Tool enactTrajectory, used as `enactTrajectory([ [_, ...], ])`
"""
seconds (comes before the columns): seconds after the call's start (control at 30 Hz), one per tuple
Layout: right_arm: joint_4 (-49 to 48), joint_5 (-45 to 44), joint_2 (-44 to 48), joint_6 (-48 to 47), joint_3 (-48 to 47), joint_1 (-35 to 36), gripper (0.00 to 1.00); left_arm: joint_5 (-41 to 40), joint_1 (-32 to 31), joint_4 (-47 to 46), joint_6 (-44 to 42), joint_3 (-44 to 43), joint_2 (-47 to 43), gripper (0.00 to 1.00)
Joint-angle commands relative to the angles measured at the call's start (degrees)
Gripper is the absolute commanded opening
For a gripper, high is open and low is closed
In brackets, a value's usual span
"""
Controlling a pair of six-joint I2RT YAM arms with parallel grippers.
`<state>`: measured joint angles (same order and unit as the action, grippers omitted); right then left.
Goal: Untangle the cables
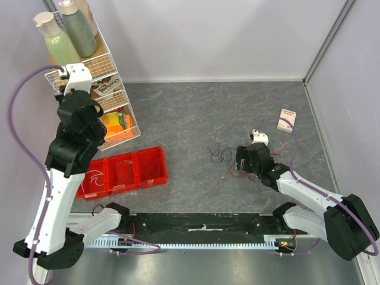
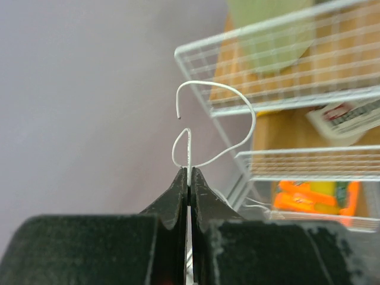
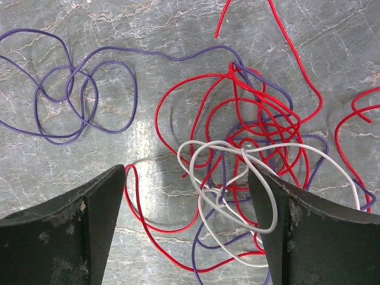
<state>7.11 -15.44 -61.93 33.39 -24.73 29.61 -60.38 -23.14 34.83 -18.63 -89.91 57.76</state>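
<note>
The cables (image 3: 237,119) come in three colours: red, purple and white. In the right wrist view they lie on the grey table (image 3: 148,18), heaped at the centre and right of the frame. Red strands (image 3: 240,77) are knotted with purple ones, and one white cable (image 3: 208,142) loops across the lower middle. The overlaps hide the number of red strands, perhaps two or three. One purple cable (image 3: 83,101) runs out of the heap to the upper left, its loops stretched mostly left to right.

The right pincer (image 3: 187,172) stands wide over the heap's lower left edge, one finger at each lower corner of the frame, holding nothing. The left pincer (image 2: 190,173) is pinched tight on a second white piece (image 2: 252,122), which rises straight up from the tips and then curls into a hook at mid-frame.

In the top view the heap sits right of centre. The left arm is raised at the upper left beside one wire rack (image 1: 116,71) that carries three bottles (image 1: 59,41). Three red bins (image 1: 122,172) lie left of centre, and one small white box (image 1: 287,120) lies at the upper right.
</note>
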Motion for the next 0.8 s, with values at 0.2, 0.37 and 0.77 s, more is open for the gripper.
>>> enactTrajectory([
  [0.2, -2.8, 2.3, 0.6, -0.9, 0.7, -0.3, 0.91, -8.9, 11.3, -3.2, -2.1, 13.4, -5.9, 0.02],
  [0.37, -3.1, 3.0, 1.5, -1.0, 1.3, -0.2, 0.9, -9.8, 11.4, -7.4, -8.4, 9.1, -6.1, 0.02],
  [0.77, -3.5, 4.1, 2.3, -1.1, 1.7, -0.2, 0.89, -11.0, 11.4, -8.6, -9.5, 8.9, -8.5, 0.01],
])
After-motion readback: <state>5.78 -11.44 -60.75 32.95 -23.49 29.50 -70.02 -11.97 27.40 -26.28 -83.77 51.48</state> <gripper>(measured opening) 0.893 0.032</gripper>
